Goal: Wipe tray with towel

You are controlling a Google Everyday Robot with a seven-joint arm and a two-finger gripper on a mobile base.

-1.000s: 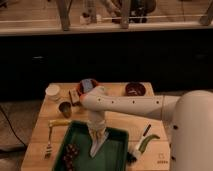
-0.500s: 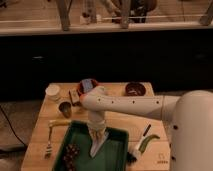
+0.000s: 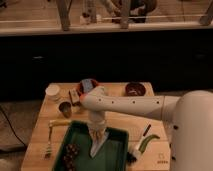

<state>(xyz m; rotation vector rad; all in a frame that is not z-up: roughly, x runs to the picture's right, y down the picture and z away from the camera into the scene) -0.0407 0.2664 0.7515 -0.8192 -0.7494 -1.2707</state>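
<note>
A green tray (image 3: 116,152) lies at the front of the wooden table. My white arm reaches in from the right and bends down over it. My gripper (image 3: 98,129) points straight down above the tray's middle and is shut on a pale towel (image 3: 98,143), which hangs in a point down to the tray floor. A clump of dark small things (image 3: 71,155) lies in the tray's left part.
On the table (image 3: 40,135) stand a white cup (image 3: 52,91), a small dark cup (image 3: 65,108), a red bowl with a blue thing (image 3: 89,85) and a brown bowl (image 3: 135,89). A fork (image 3: 49,142) lies left of the tray, a black-and-white brush (image 3: 140,142) and a green thing (image 3: 148,141) right of it.
</note>
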